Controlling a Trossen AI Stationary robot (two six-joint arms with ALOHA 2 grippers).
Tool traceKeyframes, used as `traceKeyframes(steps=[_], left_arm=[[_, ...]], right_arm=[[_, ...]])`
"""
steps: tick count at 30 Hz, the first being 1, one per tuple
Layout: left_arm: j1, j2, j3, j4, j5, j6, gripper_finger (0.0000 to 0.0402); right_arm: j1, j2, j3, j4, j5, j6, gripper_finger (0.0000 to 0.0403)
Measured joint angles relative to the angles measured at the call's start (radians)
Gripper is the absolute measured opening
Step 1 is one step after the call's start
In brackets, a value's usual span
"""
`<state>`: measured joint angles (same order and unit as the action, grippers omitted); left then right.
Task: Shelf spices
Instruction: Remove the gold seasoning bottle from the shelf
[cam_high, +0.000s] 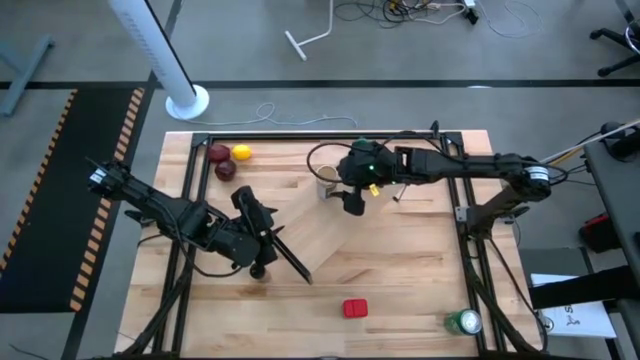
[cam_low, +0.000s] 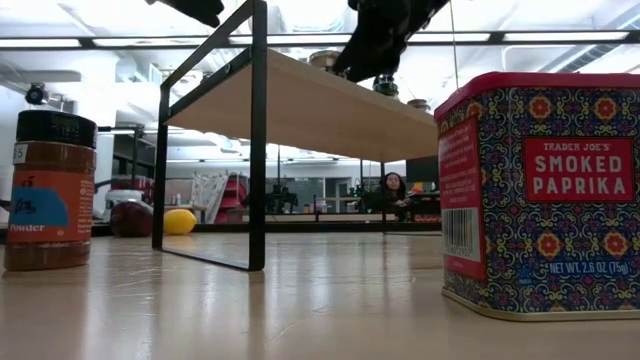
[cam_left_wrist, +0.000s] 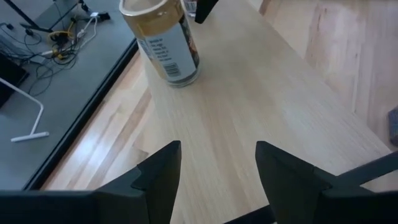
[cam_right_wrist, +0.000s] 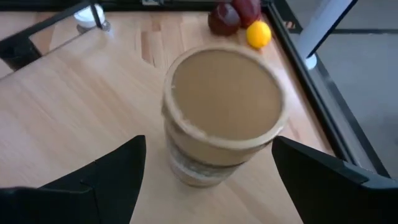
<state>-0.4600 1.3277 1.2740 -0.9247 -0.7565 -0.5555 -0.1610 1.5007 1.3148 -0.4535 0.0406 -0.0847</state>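
The shelf (cam_high: 340, 235), a pale board on black rails, stands slantwise at mid-table; it also shows in the low view (cam_low: 300, 100). The tan cylindrical jar (cam_right_wrist: 221, 112) stands upright on the board, also seen in the high view (cam_high: 328, 184) and the left wrist view (cam_left_wrist: 163, 38). My right gripper (cam_right_wrist: 214, 186) is open just above it, one finger on either side, apart from it. My left gripper (cam_left_wrist: 217, 168) is open and empty over the shelf's near-left end (cam_high: 266, 228). The black-lidded jar (cam_low: 50, 190) and the red boxy tin (cam_low: 540, 190) stand on the tabletop.
Red and yellow fruits (cam_high: 228, 160) lie at the far left of the table. A green can (cam_high: 463, 322) stands at the near right corner. The red tin (cam_high: 355, 308) stands near the front edge. Other small jars (cam_low: 385, 88) stand on the shelf top.
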Motion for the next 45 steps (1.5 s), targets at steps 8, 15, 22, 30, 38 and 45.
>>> traceKeyframes(steps=[8, 15, 22, 30, 38, 45], left_arm=[[0.005, 0.0, -0.002, 0.007, 0.001, 0.001, 0.0188], [0.007, 0.0, -0.002, 0.008, 0.001, 0.001, 0.0191], [0.006, 0.0, -0.008, 0.008, 0.008, 0.001, 0.0196], [0.005, 0.0, -0.008, 0.007, 0.03, -0.003, 0.0188], [0.005, 0.0, -0.008, 0.008, 0.039, -0.007, 0.0177], [0.005, 0.0, -0.009, 0.007, 0.048, -0.008, 0.0174]], right_arm=[[-0.023, 0.022, 0.0, 0.081, -0.097, -0.006, 0.0325], [-0.023, 0.078, 0.015, 0.101, -0.12, -0.013, 0.0325], [-0.022, 0.139, 0.053, 0.154, -0.12, -0.022, 0.0319], [-0.021, 0.141, 0.055, 0.146, -0.12, -0.021, 0.0256], [-0.002, 0.113, 0.055, 0.097, -0.117, -0.005, 0.0256], [0.133, 0.0, 0.055, -0.08, -0.119, 0.066, 0.0256]])
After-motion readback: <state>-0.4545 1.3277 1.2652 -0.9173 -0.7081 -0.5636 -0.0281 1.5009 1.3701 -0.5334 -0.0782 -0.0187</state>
